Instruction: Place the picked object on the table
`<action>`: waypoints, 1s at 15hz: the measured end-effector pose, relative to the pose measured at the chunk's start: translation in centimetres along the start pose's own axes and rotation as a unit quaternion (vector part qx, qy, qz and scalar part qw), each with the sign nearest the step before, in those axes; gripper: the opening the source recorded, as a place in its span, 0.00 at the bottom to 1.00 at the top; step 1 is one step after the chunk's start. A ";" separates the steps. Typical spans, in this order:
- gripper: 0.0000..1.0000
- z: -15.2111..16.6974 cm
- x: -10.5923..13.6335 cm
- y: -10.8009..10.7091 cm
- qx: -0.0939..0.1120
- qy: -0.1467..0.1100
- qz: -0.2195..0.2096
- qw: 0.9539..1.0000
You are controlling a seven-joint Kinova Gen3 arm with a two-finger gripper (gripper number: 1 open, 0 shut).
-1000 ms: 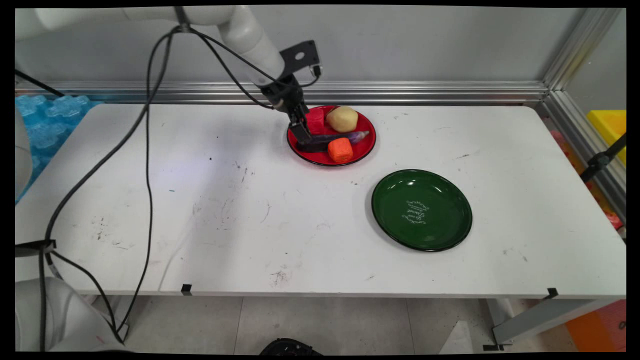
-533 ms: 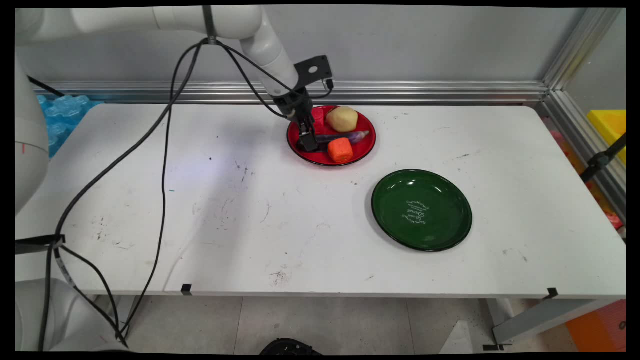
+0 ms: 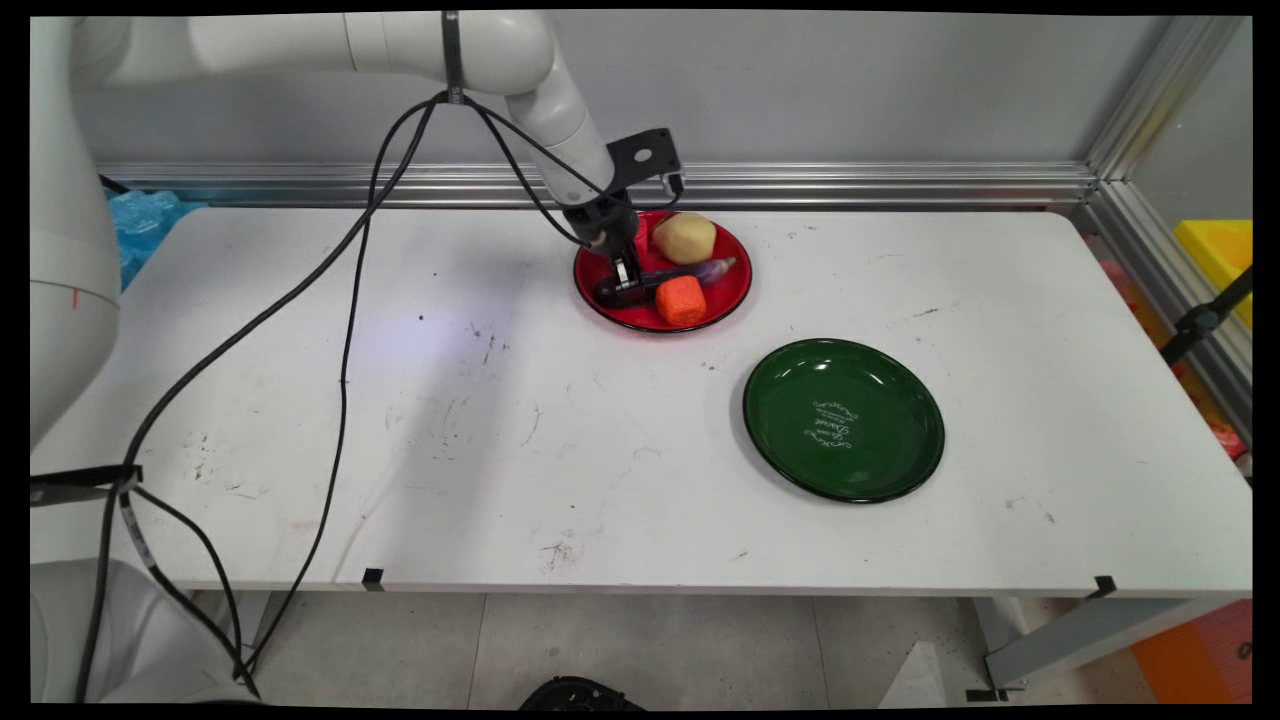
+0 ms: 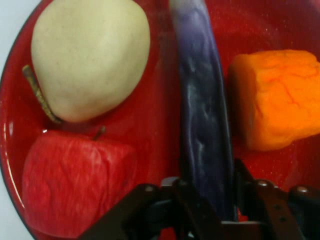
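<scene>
1. Hand view: purple eggplant (image 4: 202,125) lying lengthwise between the gripper (image 4: 207,192) fingers, apparently clamped at its near end; resting in the red plate (image 3: 735,290) by the counter's (image 3: 500,420) far edge.
2. Flanked closely: orange chunk (image 4: 277,97) one side, pale pear (image 4: 90,57) and red apple (image 4: 75,187) the other.
3. Green plate (image 3: 843,420) well apart, bare.
</scene>
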 end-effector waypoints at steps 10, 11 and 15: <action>0.00 -1.1 0.0 0.1 0.005 0.000 0.015 1.000; 0.00 -1.6 0.2 0.1 0.008 0.004 0.017 1.000; 0.00 -4.1 0.7 0.4 0.015 0.021 0.019 0.999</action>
